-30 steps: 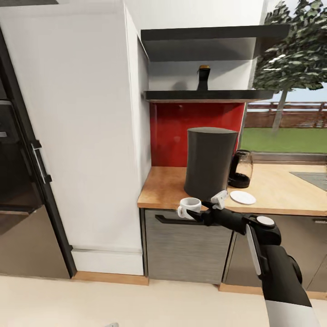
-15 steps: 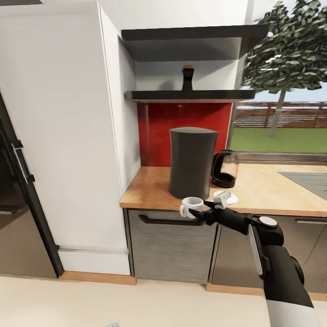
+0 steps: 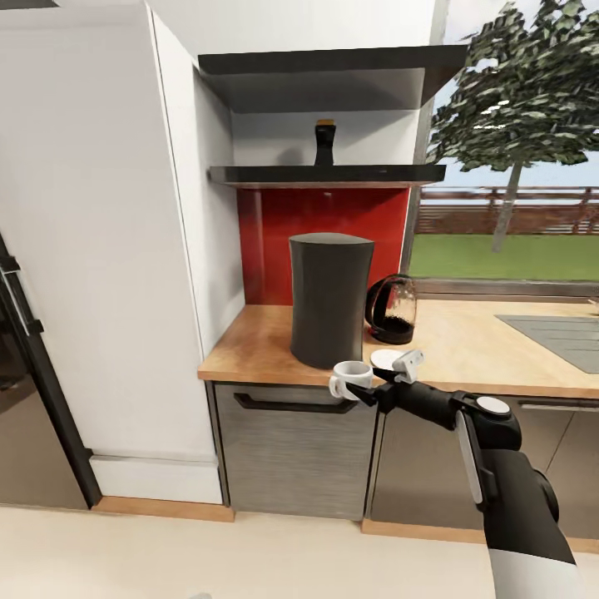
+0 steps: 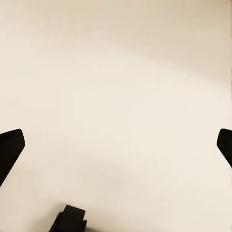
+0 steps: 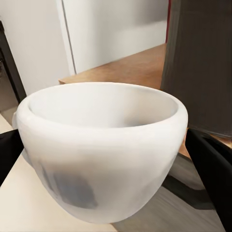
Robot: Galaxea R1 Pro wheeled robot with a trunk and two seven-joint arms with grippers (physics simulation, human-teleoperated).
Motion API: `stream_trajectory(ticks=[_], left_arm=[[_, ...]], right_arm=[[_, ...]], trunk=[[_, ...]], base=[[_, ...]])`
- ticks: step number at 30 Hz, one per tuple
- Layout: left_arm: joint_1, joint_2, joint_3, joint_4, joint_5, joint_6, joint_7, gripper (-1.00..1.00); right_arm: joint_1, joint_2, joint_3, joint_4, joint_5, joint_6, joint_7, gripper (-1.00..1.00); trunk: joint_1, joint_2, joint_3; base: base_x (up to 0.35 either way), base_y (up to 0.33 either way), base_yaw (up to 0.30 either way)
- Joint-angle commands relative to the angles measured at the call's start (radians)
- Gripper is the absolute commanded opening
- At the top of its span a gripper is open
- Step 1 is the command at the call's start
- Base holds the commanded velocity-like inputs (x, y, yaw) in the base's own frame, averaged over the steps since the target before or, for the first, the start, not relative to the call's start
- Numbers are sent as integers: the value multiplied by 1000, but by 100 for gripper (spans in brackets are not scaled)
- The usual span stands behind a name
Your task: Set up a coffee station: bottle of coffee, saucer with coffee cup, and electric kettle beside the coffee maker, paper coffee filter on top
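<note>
The counter runs light and wood-grained above dark grey cabinet fronts, with a red backsplash behind its left end. On that end stands the coffee maker, a tall dark column with a flat top, by far the biggest item there. Above it the shelf sits against the backsplash, a second black board higher up. Just beside the coffee maker, toward the window, the kettle stands upright on the counter, its glass body holding dark liquid. On the shelf stands the coffee bottle, dark with an amber cap, upright near the middle of the board. The saucer lies flat on the counter in front of the kettle, near the front edge, partly hidden by the right arm. The right hand reaches forward in front of the counter edge, its fingers closed on the cup, which is upright with its handle turned away from the arm; in the right wrist view the cup sits between the two dark fingers. The left hand hangs over the pale floor, fingers spread wide and holding nothing.
</note>
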Motion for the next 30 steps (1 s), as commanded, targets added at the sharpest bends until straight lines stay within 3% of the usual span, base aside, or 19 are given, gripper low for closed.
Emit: stream_trajectory(ticks=[1, 8, 15, 30], left_arm=[[1, 0, -6, 4, 3, -2, 2, 100], [7, 0, -6, 4, 4, -2, 2, 100], [7, -2, -6, 4, 2, -2, 2, 100], [7, -4, -6, 2, 1, -2, 2, 100]], right_arm=[[-2, 0, -2, -2, 5, 6, 8, -100], [-45, 5, 0, -3, 4, 30, 9, -100], [-78, 1, 0, -3, 4, 47, 9, -100], [-80, 8, 2, -3, 4, 47, 9, -100]], trunk=[[0, -1, -1], [0, -1, -1], [0, -1, -1], [0, -1, -1]], base=[[0, -4, 0], [31, -32, 0], [152, -223, 0], [107, -265, 0]])
